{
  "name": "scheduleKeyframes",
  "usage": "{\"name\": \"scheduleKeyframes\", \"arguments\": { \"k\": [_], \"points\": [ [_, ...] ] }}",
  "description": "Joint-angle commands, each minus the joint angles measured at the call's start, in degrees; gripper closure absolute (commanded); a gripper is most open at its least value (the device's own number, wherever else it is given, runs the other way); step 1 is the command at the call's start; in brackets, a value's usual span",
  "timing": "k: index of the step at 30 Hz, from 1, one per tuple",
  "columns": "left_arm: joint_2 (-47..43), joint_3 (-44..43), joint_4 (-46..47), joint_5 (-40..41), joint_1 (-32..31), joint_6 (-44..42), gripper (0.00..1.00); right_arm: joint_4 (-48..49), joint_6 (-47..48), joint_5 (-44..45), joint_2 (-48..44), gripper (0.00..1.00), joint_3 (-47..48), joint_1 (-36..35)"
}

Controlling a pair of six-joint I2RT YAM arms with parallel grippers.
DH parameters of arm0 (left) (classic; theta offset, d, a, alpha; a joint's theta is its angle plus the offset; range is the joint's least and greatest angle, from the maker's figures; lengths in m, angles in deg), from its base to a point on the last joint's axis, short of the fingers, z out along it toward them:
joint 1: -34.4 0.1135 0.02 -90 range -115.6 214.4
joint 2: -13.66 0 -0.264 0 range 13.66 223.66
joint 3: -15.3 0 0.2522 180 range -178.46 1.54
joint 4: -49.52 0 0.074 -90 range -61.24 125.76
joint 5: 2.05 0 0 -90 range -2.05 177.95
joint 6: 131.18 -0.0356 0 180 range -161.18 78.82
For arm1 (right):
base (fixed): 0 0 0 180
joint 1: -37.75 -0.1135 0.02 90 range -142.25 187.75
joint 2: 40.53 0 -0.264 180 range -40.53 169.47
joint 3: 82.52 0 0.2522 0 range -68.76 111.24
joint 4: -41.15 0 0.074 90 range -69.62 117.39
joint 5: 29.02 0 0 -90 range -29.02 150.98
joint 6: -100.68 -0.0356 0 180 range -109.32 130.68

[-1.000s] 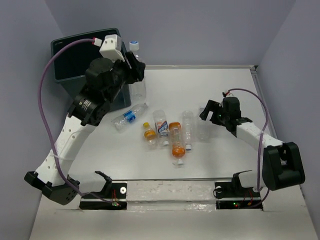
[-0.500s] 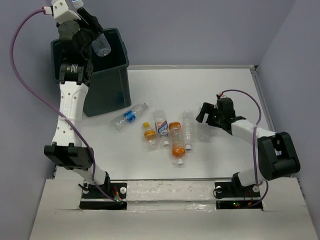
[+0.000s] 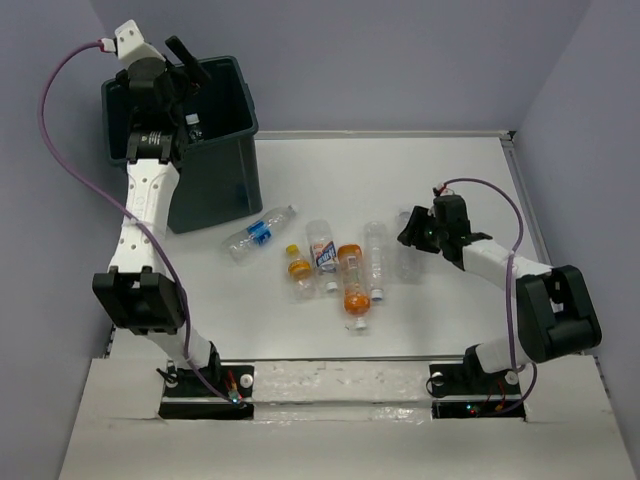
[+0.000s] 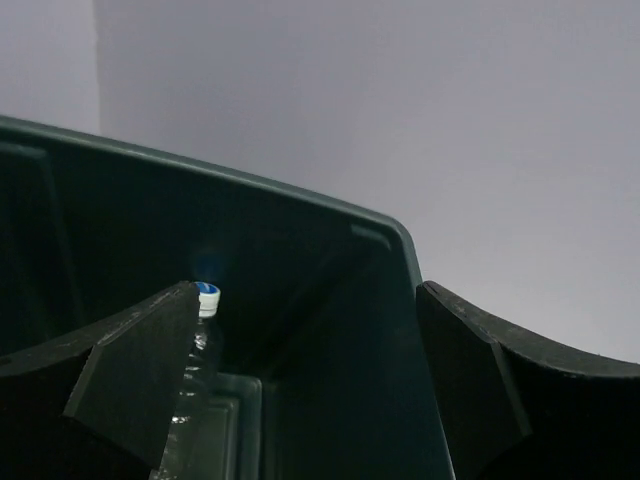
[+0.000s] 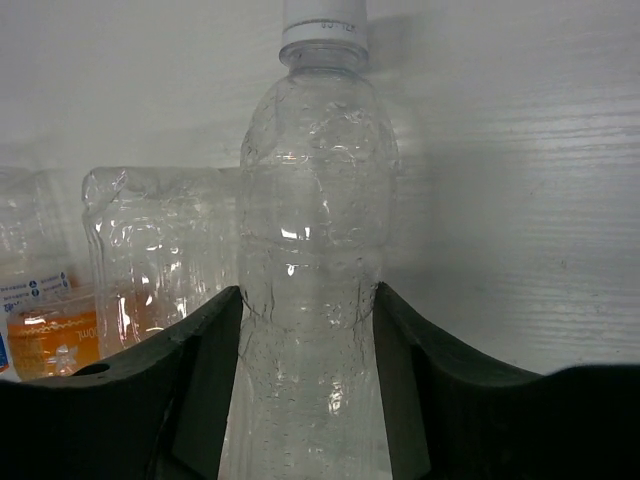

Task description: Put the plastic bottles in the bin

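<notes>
Tabletop, pale, fills the middle of the top view. The dark grey-green bin stands at its upper left. The left arm rises up the left side of the frame. The left gripper hangs over the bin's open top, fingers spread wide with nothing between them. The right arm reaches in from the lower right. The right gripper sits right of centre, its 2 fingers pressed against both sides of a clear bottle with a white cap, which lies on the table. 1 blue-topped bottle is inside the bin, at the lower left of the left wrist view. 5 more lie loose at the centre of the top view. From left to right they are a blue-labelled bottle, a small orange bottle with a yellow cap, a blue-and-white-labelled bottle, an orange-filled bottle and an empty bottle.
</notes>
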Motion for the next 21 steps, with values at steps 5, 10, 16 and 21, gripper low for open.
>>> {"name": "scheduleKeyframes", "arguments": {
  "k": [5, 10, 16, 21],
  "points": [
    [-23.5, 16.9, 7.2, -8.6, -5.4, 2.8, 0.01, 2.9, 0.4, 6.3, -11.8, 0.58, -1.2, -0.4],
    [-38.5, 35.3, 2.3, -15.8, -10.8, 2.3, 0.01, 1.3, 1.1, 5.5, -25.0, 0.64, -2.3, -0.9],
    [-48.8, 54.9, -4.1, -21.7, -15.5, 5.1, 0.01, 0.4, 0.1, 0.4, -31.8, 0.64, 8.3, -6.2],
    [-53.3, 66.7, -3.4, -25.2, -16.8, 11.7, 0.01, 2.6, 1.1, -0.3, -22.4, 0.64, 21.9, -16.3]
  ]
}}
